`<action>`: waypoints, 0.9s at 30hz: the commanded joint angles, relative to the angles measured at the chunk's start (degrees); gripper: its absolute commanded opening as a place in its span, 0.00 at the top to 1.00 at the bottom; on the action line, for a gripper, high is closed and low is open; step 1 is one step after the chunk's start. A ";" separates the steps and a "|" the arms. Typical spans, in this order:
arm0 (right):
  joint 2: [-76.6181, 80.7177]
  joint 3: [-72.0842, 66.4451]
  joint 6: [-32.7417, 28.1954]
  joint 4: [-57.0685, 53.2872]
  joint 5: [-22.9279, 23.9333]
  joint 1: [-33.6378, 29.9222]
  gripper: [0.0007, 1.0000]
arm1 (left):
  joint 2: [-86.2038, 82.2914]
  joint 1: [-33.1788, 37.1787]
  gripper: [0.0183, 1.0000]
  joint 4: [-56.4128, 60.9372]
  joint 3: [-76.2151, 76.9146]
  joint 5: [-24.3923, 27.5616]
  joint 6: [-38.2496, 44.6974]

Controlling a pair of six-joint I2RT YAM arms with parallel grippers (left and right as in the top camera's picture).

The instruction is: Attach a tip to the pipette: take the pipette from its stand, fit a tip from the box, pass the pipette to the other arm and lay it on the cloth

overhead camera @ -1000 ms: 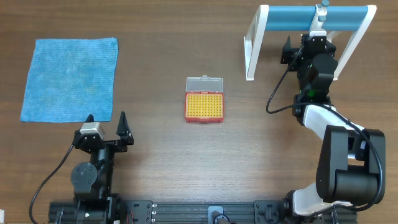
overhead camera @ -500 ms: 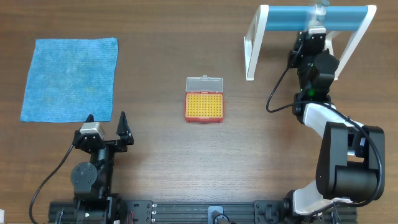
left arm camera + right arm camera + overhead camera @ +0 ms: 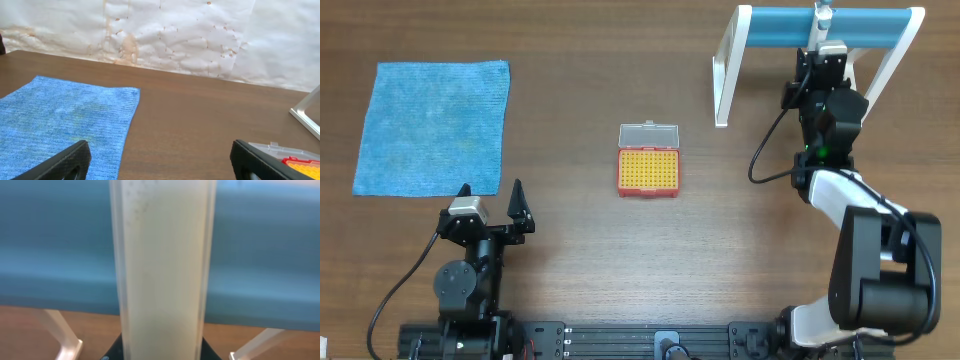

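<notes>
The white pipette (image 3: 823, 12) is held at the blue bar of the white-framed stand (image 3: 770, 28) at the back right. My right gripper (image 3: 820, 60) is closed on it; in the right wrist view the pipette body (image 3: 162, 270) stands very close in front of the blue bar (image 3: 50, 240). The tip box (image 3: 648, 172), red with yellow tips and its clear lid open, sits mid-table. The blue cloth (image 3: 432, 128) lies flat at the back left. My left gripper (image 3: 490, 195) rests open near its base, holding nothing, facing the cloth (image 3: 55, 125) and the tip box corner (image 3: 300, 162).
The stand's white legs (image 3: 722, 90) reach down to the table on either side of the right arm. A cable loops beside the right arm (image 3: 760, 160). Bare wood lies between the box, the cloth and the stand. A white papered wall (image 3: 175, 40) backs the table.
The right gripper has moved up closer to the stand's bar. The pipette's top has shifted slightly left along the bar. The left arm has not moved.
</notes>
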 commanded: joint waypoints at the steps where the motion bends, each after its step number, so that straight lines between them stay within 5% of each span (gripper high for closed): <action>1: -7.15 -5.90 2.58 7.06 -1.53 0.22 0.93 | -0.33 0.02 0.10 -0.28 -0.15 -0.24 0.57; 7: -19.96 -19.65 2.58 12.85 -1.53 5.35 0.93 | -0.33 0.02 0.09 -0.28 -0.15 -0.24 0.57; 16: -24.59 -22.86 2.58 17.99 -1.97 29.79 0.93 | -0.33 0.02 0.10 -0.28 -0.15 -0.24 0.57; 27: -24.55 -31.93 2.60 30.95 -4.17 31.41 0.93 | -0.33 0.02 0.09 -0.28 -0.15 -0.24 0.57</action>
